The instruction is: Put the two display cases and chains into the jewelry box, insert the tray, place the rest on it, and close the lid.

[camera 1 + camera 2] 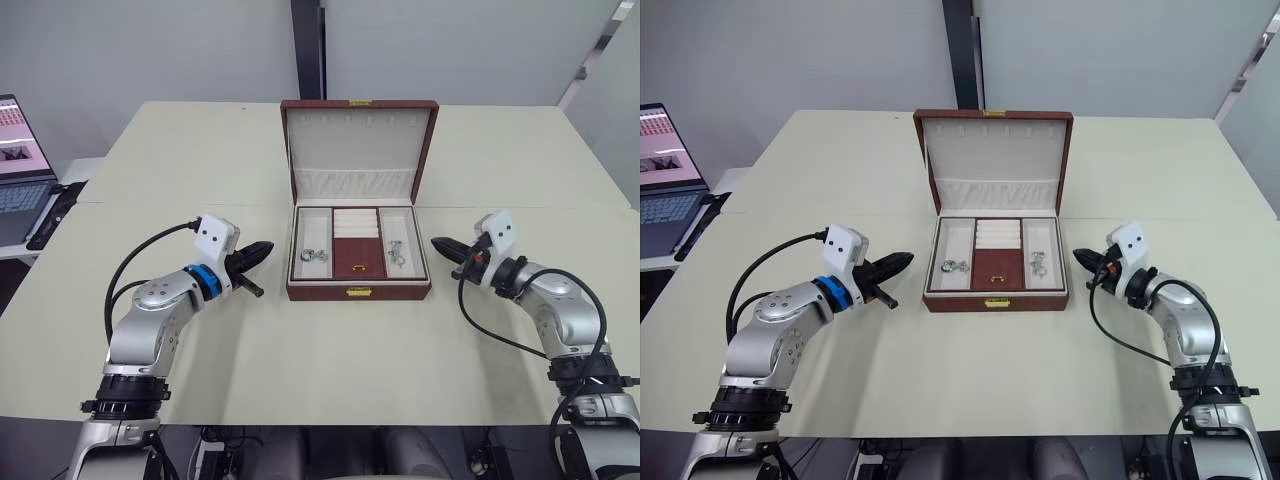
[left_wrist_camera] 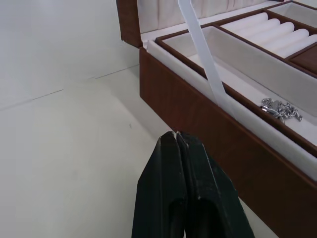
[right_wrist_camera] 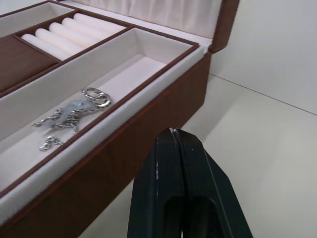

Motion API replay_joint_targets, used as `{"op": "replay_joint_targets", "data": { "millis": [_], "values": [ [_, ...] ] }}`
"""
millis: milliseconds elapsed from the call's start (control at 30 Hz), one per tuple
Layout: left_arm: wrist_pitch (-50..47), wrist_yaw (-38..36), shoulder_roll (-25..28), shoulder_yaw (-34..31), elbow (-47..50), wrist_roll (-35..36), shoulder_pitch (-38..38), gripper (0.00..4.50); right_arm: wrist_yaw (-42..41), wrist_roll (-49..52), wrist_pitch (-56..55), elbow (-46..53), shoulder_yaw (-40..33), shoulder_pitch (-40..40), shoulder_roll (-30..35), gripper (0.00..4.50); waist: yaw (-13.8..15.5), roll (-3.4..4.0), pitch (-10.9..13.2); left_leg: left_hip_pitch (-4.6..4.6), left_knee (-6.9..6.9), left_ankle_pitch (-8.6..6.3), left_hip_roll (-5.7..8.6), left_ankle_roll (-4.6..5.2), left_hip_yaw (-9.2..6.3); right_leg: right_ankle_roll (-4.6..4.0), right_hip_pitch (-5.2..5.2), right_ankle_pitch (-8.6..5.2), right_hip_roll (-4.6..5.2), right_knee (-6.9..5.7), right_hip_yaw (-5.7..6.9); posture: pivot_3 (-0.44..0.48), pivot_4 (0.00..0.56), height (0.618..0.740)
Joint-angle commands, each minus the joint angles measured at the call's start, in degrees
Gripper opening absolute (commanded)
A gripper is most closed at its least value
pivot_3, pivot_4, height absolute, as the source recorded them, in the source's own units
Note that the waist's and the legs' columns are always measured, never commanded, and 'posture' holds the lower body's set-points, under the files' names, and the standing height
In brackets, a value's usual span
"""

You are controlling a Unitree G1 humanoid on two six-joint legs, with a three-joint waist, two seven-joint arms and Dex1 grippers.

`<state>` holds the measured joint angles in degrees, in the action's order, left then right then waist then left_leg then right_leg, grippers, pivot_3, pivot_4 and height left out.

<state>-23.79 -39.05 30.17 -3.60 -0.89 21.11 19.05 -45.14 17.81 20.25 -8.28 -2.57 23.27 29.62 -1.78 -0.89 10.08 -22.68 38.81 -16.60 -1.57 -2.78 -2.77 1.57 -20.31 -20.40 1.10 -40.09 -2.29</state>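
**Here, the open jewelry box sits between two closed, empty grippers**

Now you have the jewelry box (image 1: 358, 250) at the middle of a pale table (image 1: 300, 360), lid raised and leaning back. The box is brown with a wood-like or leather-like shell, hard straight edges and a small gold clasp on the front wall. Inside, the tray (image 1: 357, 243) is seated: cream, soft-looking lining, a row of padded ring rolls at the centre back, a dark brown panel in front of them, and one long compartment on each side.

A silvery chain (image 1: 313, 256) lies loosely bunched in the compartment nearer your left arm; another chain (image 3: 74, 115), with a round ring at one end, lies in the one nearer your right. They look light, limp and slippery, likely to slide or snag.

The left gripper (image 1: 262, 250) hovers just beside the box's left wall, fingers pressed together, holding nothing. The right gripper (image 1: 440, 245) mirrors it at the right wall, also clenched and empty.

The lid (image 1: 358, 150) looks stiff and hinged at the back, tethered by a white ribbon stay (image 2: 203, 54) at the left wall. You would best push its top edge forward, gently, since the box seems light enough to skid.

A laptop (image 1: 22, 165) sits at the far left.
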Motion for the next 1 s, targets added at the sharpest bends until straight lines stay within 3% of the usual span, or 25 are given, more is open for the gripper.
{"op": "replay_joint_targets", "data": {
  "millis": [33, 433, 1000],
  "values": [
    [-0.4, -1.3, -0.5, 1.2, 0.9, 0.0, 1.4, 0.01, -1.5, 1.2, 1.7, 4.1, 1.6, 0.0, -0.8, 0.03, 0.0, 0.00, 0.0, -0.01, 0.01, 0.00, 0.00, 0.00, -0.01, 0.00, 0.00, 0.00, 0.00, 0.00, 0.01, 0.000, 0.150, 0.740],
    [-5.7, -6.9, 0.0, 2.6, 8.9, 4.0, -3.4, 0.01, -5.0, 4.3, 7.3, 10.3, 2.9, -1.3, -1.3, 0.03, -0.2, 0.00, 0.0, 0.00, 0.00, 0.00, -0.03, 0.00, -0.01, 0.00, -0.01, 0.00, -0.03, 0.00, -0.01, 0.000, 0.150, 0.740],
    [-14.2, -6.0, 1.9, 0.0, 24.6, 8.1, -15.1, 0.01, -2.3, 10.5, 19.3, 30.9, 0.2, -16.1, 1.0, 0.03, 0.0, 0.01, 0.0, 0.02, -0.04, -0.01, -0.01, 0.01, -0.06, 0.00, 0.07, 0.00, -0.02, 0.08, 0.00, 0.000, 0.150, 0.740]
  ]
}}
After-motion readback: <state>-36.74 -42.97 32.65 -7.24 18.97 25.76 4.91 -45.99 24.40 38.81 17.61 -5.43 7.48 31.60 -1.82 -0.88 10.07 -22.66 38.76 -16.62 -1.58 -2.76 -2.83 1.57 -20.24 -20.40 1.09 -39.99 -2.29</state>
